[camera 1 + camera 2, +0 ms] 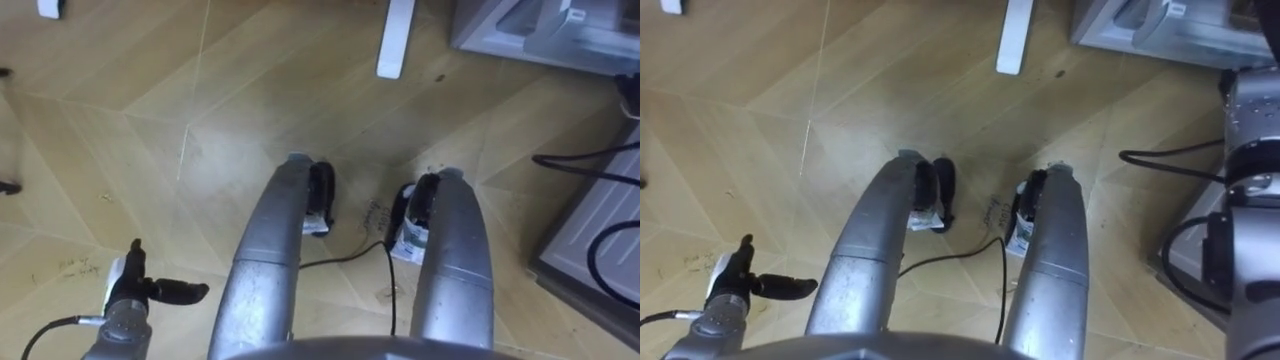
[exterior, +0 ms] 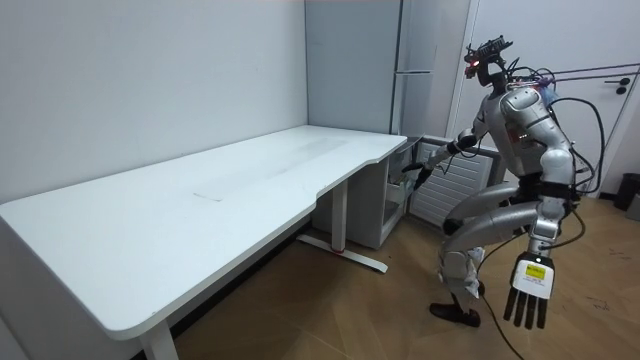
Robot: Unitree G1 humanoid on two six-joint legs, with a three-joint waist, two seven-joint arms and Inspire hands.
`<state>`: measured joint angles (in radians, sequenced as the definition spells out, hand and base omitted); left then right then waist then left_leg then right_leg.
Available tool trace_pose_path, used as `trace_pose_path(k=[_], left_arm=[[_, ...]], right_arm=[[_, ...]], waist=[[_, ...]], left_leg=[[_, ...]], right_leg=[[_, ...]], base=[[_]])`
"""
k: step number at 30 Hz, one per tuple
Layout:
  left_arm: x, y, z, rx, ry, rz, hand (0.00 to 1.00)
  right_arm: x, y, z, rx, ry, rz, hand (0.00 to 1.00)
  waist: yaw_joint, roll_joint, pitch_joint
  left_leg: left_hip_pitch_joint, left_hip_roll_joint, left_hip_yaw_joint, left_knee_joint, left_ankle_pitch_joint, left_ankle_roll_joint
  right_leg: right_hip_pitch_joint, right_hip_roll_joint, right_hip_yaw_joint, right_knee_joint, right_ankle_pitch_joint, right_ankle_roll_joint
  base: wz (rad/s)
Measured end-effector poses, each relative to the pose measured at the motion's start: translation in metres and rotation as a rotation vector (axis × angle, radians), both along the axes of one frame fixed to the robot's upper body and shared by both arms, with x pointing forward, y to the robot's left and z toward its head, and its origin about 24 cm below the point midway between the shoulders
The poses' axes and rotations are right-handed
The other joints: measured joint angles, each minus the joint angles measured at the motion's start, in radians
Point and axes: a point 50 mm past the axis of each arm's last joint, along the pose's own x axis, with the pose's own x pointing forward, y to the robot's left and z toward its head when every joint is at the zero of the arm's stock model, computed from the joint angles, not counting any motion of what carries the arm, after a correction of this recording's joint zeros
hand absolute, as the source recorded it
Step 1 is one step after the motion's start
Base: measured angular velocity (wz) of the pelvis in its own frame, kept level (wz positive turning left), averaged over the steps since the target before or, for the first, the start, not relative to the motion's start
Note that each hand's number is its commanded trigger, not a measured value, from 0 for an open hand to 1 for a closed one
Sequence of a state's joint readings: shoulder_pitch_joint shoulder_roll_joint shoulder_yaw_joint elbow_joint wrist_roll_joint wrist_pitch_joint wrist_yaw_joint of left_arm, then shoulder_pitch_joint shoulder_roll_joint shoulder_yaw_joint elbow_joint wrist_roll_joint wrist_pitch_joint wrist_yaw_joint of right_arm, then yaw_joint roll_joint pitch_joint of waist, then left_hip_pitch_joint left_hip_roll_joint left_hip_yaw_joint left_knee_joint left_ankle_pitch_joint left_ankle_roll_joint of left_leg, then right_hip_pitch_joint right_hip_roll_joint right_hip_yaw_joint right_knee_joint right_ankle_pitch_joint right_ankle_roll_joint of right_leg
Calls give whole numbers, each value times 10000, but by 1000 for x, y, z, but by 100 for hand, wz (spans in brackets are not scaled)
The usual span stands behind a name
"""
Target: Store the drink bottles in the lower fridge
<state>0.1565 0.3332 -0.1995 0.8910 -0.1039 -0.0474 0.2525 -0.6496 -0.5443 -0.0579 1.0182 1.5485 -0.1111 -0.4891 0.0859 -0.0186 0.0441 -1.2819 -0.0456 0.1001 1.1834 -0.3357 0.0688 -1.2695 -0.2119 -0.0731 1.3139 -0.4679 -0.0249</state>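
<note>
Right hand [image 2: 416, 174] is hovering by the boxy grey lower fridge [image 2: 455, 195] at one o'clock, fingers untellable; left hand [image 2: 533, 285] is hanging straight-fingered; fridge door already open.

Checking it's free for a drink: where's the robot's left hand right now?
The left hand hangs open beside the robot's left leg, low on the room view's right, above the wooden floor and away from the desk.

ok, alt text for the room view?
A humanoid robot stands with knees bent past the far end of a long white desk, its right hand stretched out toward the lower fridge in the corner. Its left hand hangs at its side, fingers straight.
</note>
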Motion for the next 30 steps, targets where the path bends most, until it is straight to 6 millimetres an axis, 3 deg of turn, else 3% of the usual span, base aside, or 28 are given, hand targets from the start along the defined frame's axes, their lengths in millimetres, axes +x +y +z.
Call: trace_pose_path(k=[8,13,21,25,30], left_arm=[[-12,-2,4,-385,23,-338,0],[-13,5,7,-418,107,-502,0],[-30,13,10,-524,506,-724,0],[-34,11,10,-774,616,-847,0],[-44,8,9,-1061,821,-914,0]], right_arm=[[2,3,2,-98,-10,117,0],[3,5,1,-67,7,160,0],[8,7,11,-221,-468,439,0],[8,4,14,-460,-738,575,0],[6,1,14,-648,-801,618,0]], waist=[[18,1,-1],[143,14,-9],[140,29,-18],[299,45,-23],[449,58,-23]], left_leg=[[0,33,51,453,-201,-43],[0,182,48,933,-420,-121],[-157,352,-96,2360,-1035,-268],[-374,505,-105,3001,-1286,-253],[-343,505,-109,3170,-1360,-176]], right_leg=[[-75,7,143,467,-163,30],[-68,76,137,895,-342,-94],[-110,164,159,2173,-988,-321],[-285,201,161,2721,-1176,-402],[-242,120,146,2875,-1218,-389]], base=[[-2],[-5],[-3],[-6],[-1]])
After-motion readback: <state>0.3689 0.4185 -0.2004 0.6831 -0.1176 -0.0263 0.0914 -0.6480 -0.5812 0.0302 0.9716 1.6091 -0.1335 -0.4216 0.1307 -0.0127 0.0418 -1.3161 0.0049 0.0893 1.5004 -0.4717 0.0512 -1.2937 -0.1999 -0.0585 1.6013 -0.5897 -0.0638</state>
